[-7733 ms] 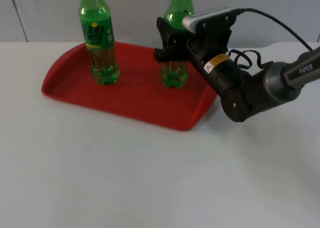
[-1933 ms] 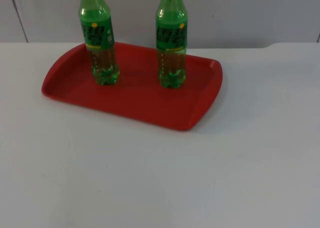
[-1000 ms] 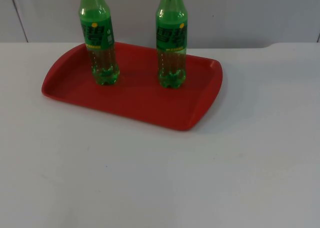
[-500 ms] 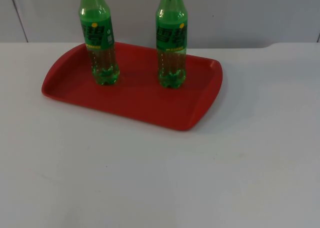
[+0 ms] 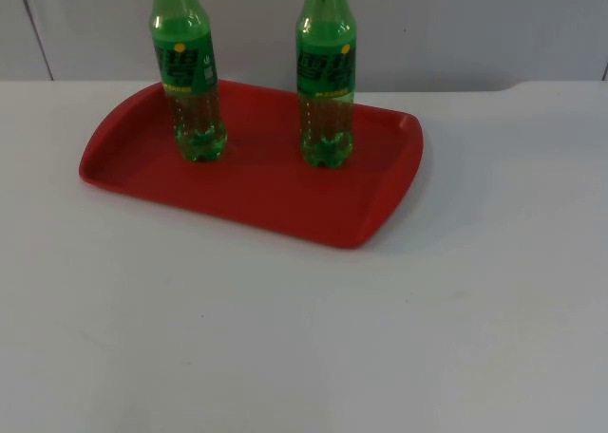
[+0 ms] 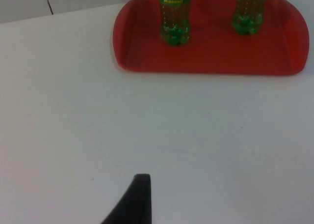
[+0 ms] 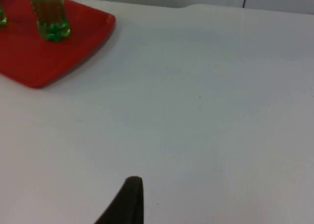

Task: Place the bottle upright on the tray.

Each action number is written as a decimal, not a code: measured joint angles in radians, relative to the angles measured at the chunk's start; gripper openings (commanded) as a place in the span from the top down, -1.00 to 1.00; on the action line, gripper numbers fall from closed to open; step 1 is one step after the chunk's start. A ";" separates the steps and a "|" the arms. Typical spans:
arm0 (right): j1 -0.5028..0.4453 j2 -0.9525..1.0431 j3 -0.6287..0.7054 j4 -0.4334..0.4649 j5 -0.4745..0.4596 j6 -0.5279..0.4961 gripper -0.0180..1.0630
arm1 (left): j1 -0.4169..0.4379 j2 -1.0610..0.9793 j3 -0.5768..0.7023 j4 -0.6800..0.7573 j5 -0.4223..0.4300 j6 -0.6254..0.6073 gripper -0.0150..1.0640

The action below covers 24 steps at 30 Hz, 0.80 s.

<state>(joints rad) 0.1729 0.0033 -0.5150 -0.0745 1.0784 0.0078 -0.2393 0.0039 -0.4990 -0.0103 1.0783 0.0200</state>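
Note:
Two green plastic bottles stand upright on the red tray [image 5: 256, 191], apart from each other: one at its left [image 5: 190, 82], one at its right [image 5: 326, 82]. Nothing touches either bottle. The left wrist view looks across bare table at the tray [image 6: 211, 57] with both bottles [image 6: 174, 17] [image 6: 250, 13] on it; my left gripper [image 6: 140, 197] hovers well short of the tray. My right gripper [image 7: 130, 197] hangs over open table, far from the tray's corner [image 7: 34, 62] and the bottle [image 7: 48, 15] nearest it. Both arms are away from the tray.
White table top [image 5: 380, 338] spreads wide in front of and to the right of the tray. The grey partition wall [image 5: 475, 25] rises just behind the tray and the bottles.
At the earliest frame the right arm reached in with its gripper at the right bottle. It has since pulled out of the top view, leaving the bottle standing. Nothing on the table has moved over the last two seconds.

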 measured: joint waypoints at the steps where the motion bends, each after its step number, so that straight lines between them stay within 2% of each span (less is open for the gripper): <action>1: -0.020 0.000 0.000 0.000 0.000 0.000 -0.98 | 0.000 0.000 0.000 0.000 0.000 0.000 -0.97; 12: -0.162 0.000 0.000 0.000 0.000 0.000 -0.98 | 0.000 0.000 0.000 0.000 0.000 0.000 -0.97; 24: -0.183 0.000 0.000 0.001 0.000 0.000 -0.98 | 0.000 0.000 0.000 0.000 0.000 0.000 -0.97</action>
<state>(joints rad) -0.0103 0.0033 -0.5150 -0.0740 1.0784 0.0078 -0.2393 0.0039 -0.4990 -0.0103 1.0783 0.0200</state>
